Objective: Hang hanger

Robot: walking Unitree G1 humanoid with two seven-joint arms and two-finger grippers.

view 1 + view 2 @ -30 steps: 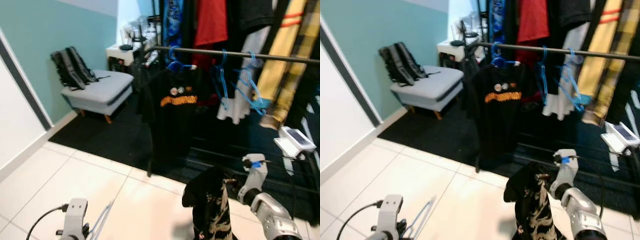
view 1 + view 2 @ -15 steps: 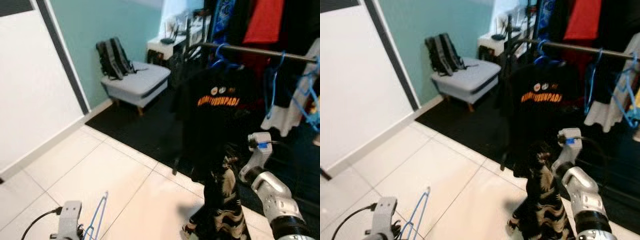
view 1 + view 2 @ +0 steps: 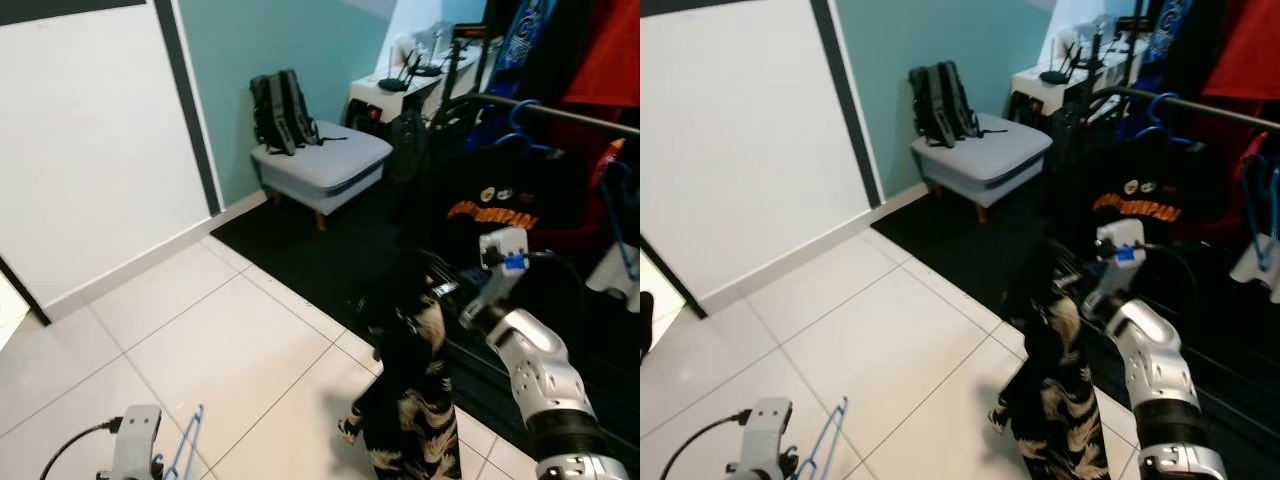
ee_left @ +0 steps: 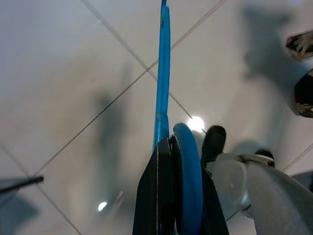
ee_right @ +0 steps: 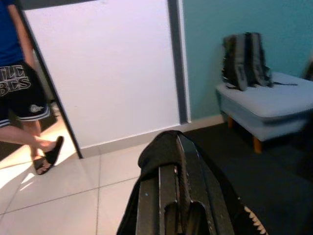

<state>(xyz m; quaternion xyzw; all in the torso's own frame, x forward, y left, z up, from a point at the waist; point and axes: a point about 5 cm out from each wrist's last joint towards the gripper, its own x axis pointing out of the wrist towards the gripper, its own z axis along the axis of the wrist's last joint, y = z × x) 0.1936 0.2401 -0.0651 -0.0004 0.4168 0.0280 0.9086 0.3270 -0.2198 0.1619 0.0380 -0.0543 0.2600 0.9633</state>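
Note:
A blue hanger [image 4: 163, 88] is clamped in my left gripper [image 4: 178, 161], low at my left over the white tiles; its frame also pokes up beside the left wrist [image 3: 190, 448]. My right gripper [image 5: 173, 161] is shut on a black garment with a pale pattern [image 3: 412, 395], which hangs from it above the floor. The clothes rail [image 3: 1200, 106] runs across the upper right, carrying a black T-shirt with orange lettering [image 3: 495, 205] on a blue hanger, other clothes and empty blue hangers [image 3: 1262, 205].
A grey stool [image 3: 322, 166] with a backpack [image 3: 282, 108] stands by the teal wall. A white side table [image 3: 400, 92] lies behind it. A black rug [image 3: 320, 255] lies under the rail. A person's legs [image 5: 29, 122] stand by the white wall.
The camera has swung left, so the rail now sits further right and more white wall shows. The right gripper still holds the garment, now closer to the middle of the view.

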